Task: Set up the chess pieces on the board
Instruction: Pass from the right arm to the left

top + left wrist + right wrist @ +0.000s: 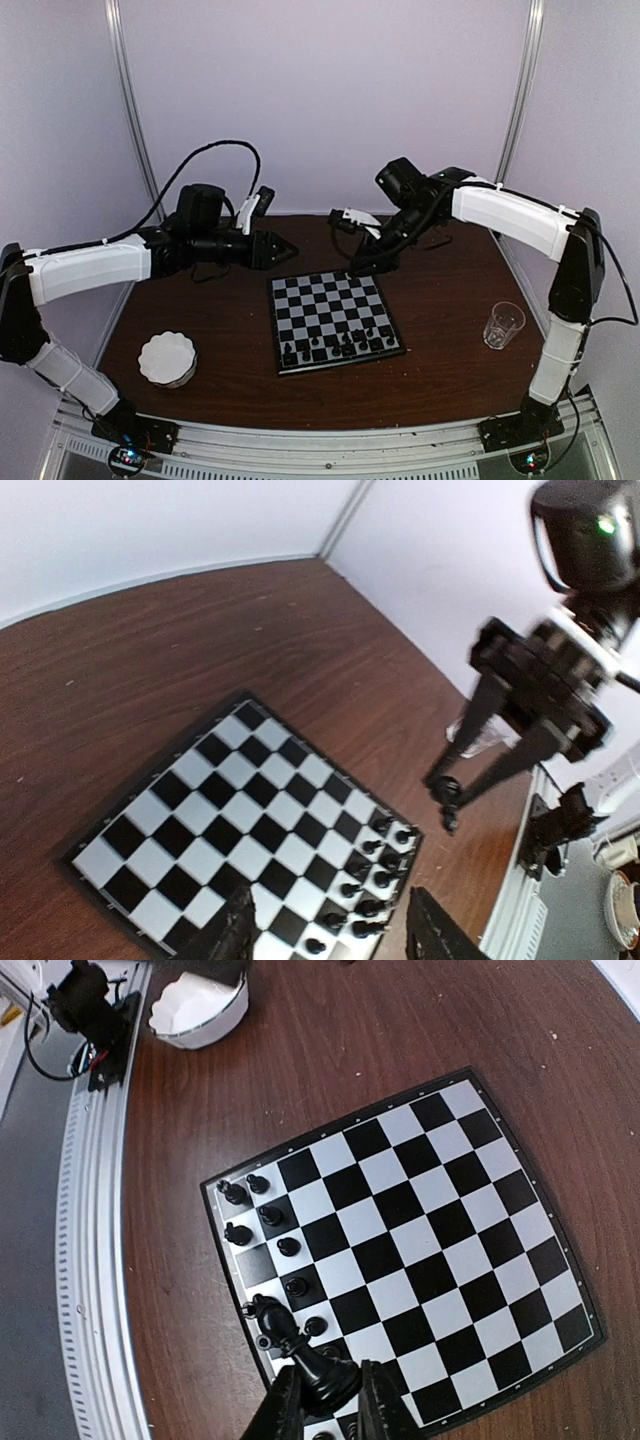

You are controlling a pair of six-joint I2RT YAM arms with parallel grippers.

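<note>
My right claw [327, 1392] pinched a black chess piece [320, 1372], mid-handover; next called for passing it to the other claw; left claw [335, 930] gaped empty

You have open squares across the far rows of the board [325, 295]. The chess pieces [340, 345] crowd its two near rows. The dish [165, 360] stands well apart on your left, the glass [503, 324] on your right.

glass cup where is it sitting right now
In the top view the clear glass cup stands on the brown table at the right, between the chessboard and the right arm, touching neither.
</note>
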